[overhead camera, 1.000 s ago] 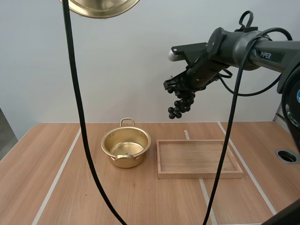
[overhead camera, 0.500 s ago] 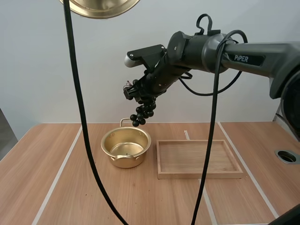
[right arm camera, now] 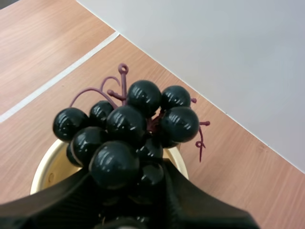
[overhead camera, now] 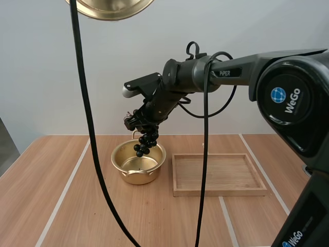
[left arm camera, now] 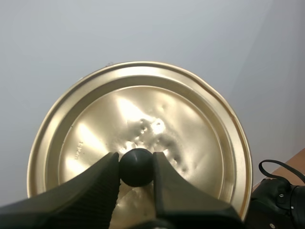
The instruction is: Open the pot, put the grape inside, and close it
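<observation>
My right gripper (right arm camera: 131, 191) holds the bunch of grapes (right arm camera: 128, 129). Its two fingers are clamped on the upper berries, and the rest of the bunch and its reddish stems stick out past the fingertips. Just beyond the grapes, straight under the gripper, is the open golden pot (right arm camera: 47, 167), with its rim showing on either side of the bunch. Past the pot is the wooden table (right arm camera: 43, 33), with a white tape line (right arm camera: 62, 78) running across it.

From the high view the right gripper (overhead camera: 138, 121) hangs above the pot (overhead camera: 123, 172) and the grapes (overhead camera: 145, 141) dangle below it. The lowest berries show against the pot's open mouth. I cannot tell whether they are below the rim. The pot stands on the table (overhead camera: 77, 216). A wooden tray (overhead camera: 218, 191) lies just beside the pot, low and off to the gripper's right.

My left gripper (left arm camera: 136, 164) is pinched narrow on the black knob (left arm camera: 137, 172) of the lid (left arm camera: 190, 124), one finger on each side of it. The golden lid spreads out beyond the fingertips, with its dented top facing the gripper. In the high view the lid (overhead camera: 110, 7) is held high, well above the pot and the grapes and well apart from both.
</observation>
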